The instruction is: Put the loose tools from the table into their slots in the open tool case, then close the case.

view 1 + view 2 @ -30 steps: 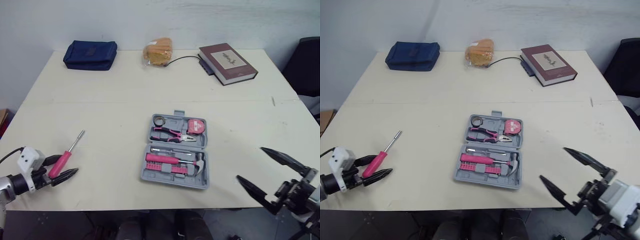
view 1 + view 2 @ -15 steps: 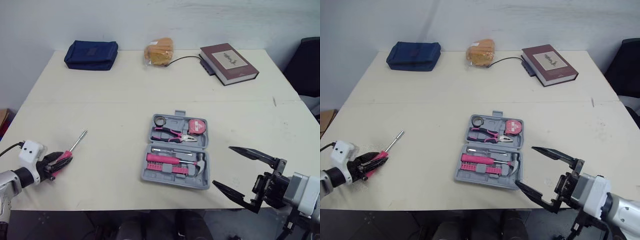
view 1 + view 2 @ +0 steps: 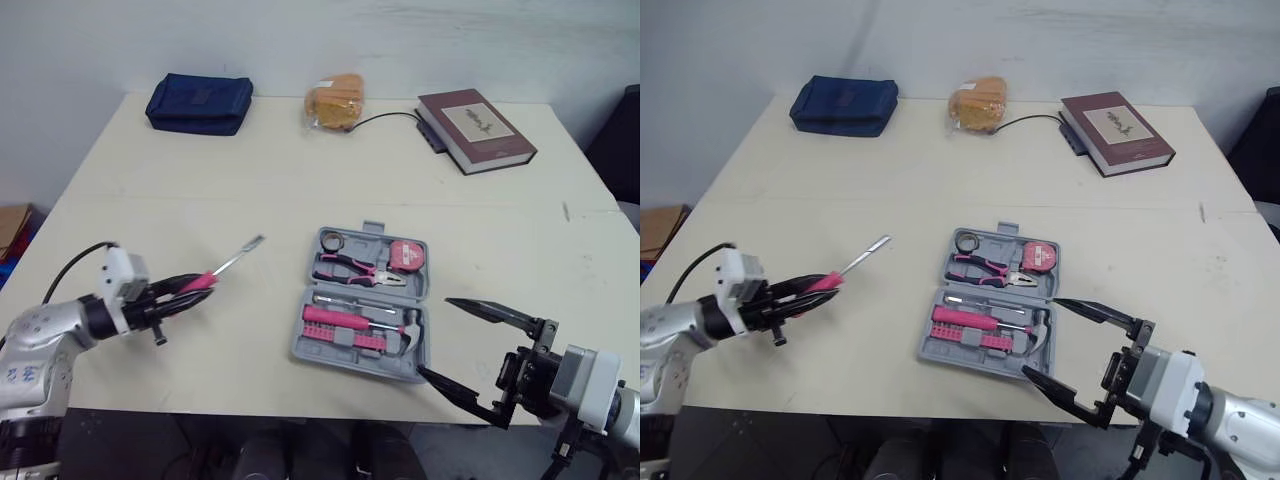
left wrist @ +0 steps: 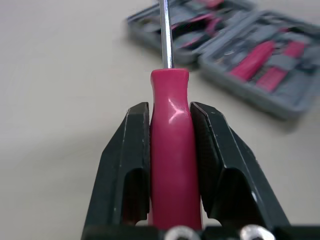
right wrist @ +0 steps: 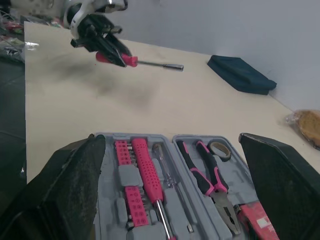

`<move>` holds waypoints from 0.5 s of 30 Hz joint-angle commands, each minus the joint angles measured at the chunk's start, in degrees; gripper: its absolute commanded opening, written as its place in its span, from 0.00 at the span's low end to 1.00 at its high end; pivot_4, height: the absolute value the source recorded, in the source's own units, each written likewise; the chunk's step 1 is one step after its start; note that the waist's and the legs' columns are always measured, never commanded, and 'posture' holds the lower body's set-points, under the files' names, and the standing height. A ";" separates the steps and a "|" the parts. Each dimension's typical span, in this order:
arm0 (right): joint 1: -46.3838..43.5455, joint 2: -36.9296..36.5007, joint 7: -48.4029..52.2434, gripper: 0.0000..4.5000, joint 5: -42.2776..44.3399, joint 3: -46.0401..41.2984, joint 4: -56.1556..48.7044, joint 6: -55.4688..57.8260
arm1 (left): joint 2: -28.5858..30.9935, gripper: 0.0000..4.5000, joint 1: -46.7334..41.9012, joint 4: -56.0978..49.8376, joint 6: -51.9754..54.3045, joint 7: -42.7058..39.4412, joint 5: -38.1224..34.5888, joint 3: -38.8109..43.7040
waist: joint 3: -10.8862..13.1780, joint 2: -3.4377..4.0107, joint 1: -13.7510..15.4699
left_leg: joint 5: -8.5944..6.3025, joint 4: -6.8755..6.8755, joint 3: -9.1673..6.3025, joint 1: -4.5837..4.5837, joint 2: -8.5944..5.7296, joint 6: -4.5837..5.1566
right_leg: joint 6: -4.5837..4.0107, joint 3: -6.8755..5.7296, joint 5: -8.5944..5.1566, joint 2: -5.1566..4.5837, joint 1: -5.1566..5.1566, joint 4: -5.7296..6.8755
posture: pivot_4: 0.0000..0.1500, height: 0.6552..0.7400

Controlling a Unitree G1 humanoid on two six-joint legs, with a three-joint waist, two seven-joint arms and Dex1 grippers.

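left gripper (image 3: 200,288) at near left of the cream table (image 3: 250,180), clenched on the pink handle of a pink-handled steel-shaft screwdriver (image 4: 169,165). the tool is held clear of the surface, shaft pointing far-right. open grey plastic tool case (image 3: 312,350) lies at near centre, lid flat, holding pink-handled pliers (image 3: 360,270) and a pink tape measure (image 3: 405,255). right gripper (image 3: 434,336) just beside the case's near right edge, fingers spread wide, grasping nothing. far edge: navy fabric pouch (image 3: 198,103), maroon hardback book (image 3: 476,130).
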 commanded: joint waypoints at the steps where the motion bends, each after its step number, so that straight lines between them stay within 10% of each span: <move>1: 2.70 1.31 0.87 1.00 -0.31 -1.30 -0.14 -2.13 | 0.33 0.12 -2.52 -9.39 3.02 -4.68 -2.59 -7.65 | 0.00 0.00 -0.12 | 0.00 0.00 0.02 0.00 0.00 -0.01 | 0.01 0.00 0.01 0.10 0.00 0.00 | 1.00 1.00; 15: 13.93 5.12 -1.56 1.00 -3.51 -3.54 -5.43 -3.51 | -4.79 0.12 -19.52 -9.29 8.67 -1.74 16.57 -32.59 | 0.07 0.12 -0.09 | -0.16 0.32 0.22 0.03 0.22 0.07 | 0.00 0.46 0.08 0.90 -0.04 0.02 | 1.00 1.00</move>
